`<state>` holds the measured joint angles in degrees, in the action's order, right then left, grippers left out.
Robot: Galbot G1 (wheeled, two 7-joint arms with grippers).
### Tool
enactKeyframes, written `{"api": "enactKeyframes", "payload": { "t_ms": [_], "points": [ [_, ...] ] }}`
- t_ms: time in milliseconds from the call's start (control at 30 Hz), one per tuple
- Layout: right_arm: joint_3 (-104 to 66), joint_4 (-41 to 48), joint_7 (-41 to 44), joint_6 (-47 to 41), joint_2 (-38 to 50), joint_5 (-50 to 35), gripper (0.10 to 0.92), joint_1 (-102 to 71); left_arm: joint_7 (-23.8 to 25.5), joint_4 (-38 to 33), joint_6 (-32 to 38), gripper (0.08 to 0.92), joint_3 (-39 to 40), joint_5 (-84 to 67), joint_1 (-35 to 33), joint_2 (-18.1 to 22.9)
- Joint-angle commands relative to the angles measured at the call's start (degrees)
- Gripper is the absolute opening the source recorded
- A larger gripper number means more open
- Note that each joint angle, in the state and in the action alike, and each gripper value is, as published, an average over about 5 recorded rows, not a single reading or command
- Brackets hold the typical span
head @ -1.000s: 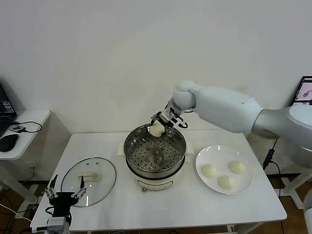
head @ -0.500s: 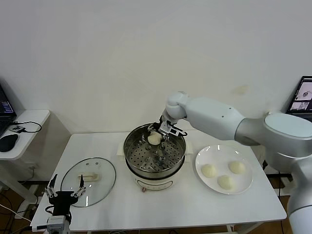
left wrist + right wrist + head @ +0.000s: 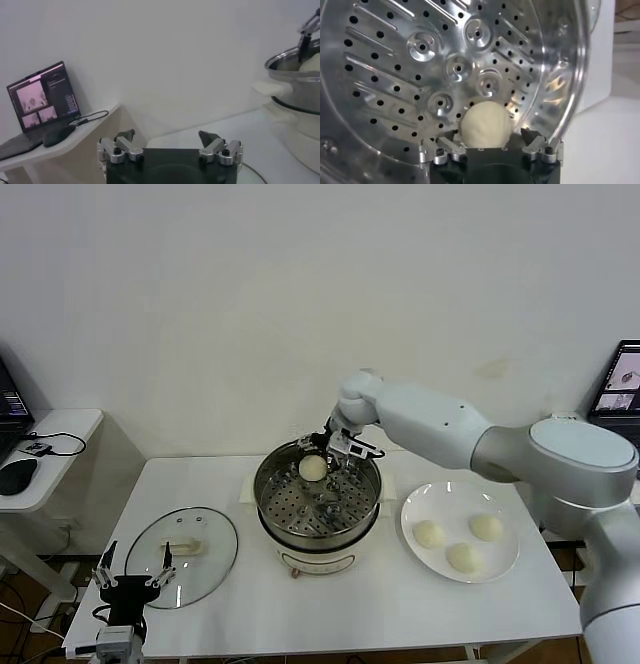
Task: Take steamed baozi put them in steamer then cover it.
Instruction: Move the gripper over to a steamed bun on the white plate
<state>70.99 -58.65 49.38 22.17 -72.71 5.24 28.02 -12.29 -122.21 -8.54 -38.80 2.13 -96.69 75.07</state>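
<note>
- Baozi [image 3: 313, 468] is lying on the perforated tray at the far side of the steamer [image 3: 318, 524], between the right gripper's spread fingers, not pinched.
- Right gripper [image 3: 490, 142] is hovering inside the pot, straddling that bun.
- Three more buns [image 3: 459, 542] are sitting on the white plate [image 3: 430, 563], just right of the steamer.
- Cover [image 3: 182, 556] is lying flat on the table [image 3: 400, 609], left of the steamer.
- Left gripper [image 3: 170, 145] is idling near the table's front-left corner, fingers spread.

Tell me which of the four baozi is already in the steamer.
The baozi on the perforated tray at the steamer's far side, between the open right gripper's fingers. The other three baozi lie on the white plate.
</note>
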Motion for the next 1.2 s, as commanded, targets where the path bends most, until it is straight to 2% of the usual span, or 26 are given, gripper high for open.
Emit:
{"api": "enactKeyframes", "payload": {
  "t_ms": [33,333,500,633,900,1200],
  "points": [
    [1.2,-12.1,5.6,-17.9,7.3,-15.2,0.823,6.7,0.3,-1.0,-0.2,0.823,-0.1,-0.1,0.1,-0.4],
    [0.9,-28.6,8.2,-37.1,28.6,-18.3,0.823,12.0,0.7,-1.8,-0.4,0.823,-0.3,-0.7,0.3,-1.9],
    [0.1,-35.9,8.2,-39.5,41.9,-17.2,0.823,9.5,0.7,-1.8,-0.4,0.823,0.5,-0.6,0.5,-2.3],
    [-1.4,-38.5,7.8,-38.8,49.0,-13.5,0.823,4.9,0.7,-1.6,-0.4,0.823,1.0,-0.3,0.6,-2.6],
    [-6.7,-37.6,6.9,-36.3,53.3,-6.1,0.823,-9.7,0.7,-1.0,-0.5,0.823,1.3,0.2,0.7,-2.6],
    [-19.5,-31.1,6.5,-34.7,48.6,-1.4,0.823,-27.8,0.7,-0.6,-0.5,0.823,0.6,0.9,0.0,-2.1]
  ]
}}
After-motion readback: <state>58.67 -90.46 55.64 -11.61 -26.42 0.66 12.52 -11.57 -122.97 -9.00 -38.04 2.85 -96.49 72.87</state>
